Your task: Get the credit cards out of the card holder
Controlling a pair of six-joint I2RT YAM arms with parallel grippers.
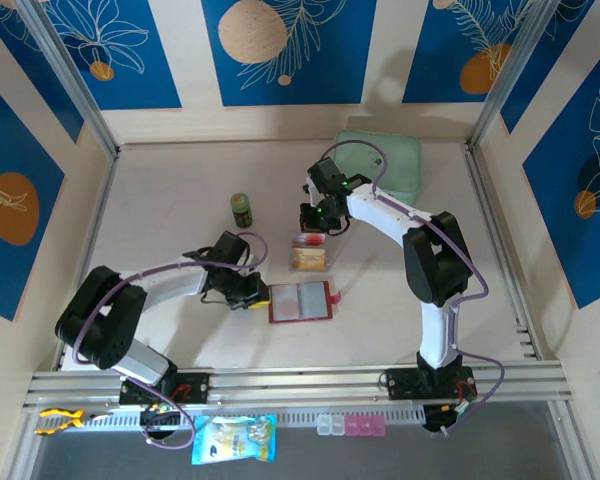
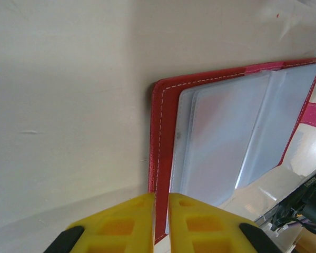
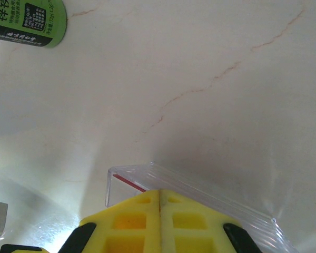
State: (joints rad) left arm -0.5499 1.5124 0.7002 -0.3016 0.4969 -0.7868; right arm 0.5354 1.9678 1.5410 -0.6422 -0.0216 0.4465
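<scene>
The red card holder [image 1: 300, 301] lies open on the table, its greyish clear sleeves [image 2: 226, 137] facing up. My left gripper [image 2: 161, 196] is slightly open at the red cover's left edge [image 1: 256, 296]. Two credit cards lie above the holder, a pale pink one [image 1: 307, 241] and a tan-orange one [image 1: 308, 260], in a clear plastic tray [image 3: 200, 192]. My right gripper [image 3: 159, 191] hangs over the tray's far end [image 1: 315, 226] with its yellow fingers pressed together. A thin red edge [image 3: 129, 182] shows through the tray beside the fingertips. I cannot tell whether it is pinched.
A small green bottle [image 1: 241, 210] stands left of the right gripper and shows at the corner [image 3: 29, 21] of the right wrist view. A mint-green zip case [image 1: 380, 165] lies at the back. Small pill boxes [image 1: 350, 426] and a blue packet [image 1: 233, 440] sit off the front rail.
</scene>
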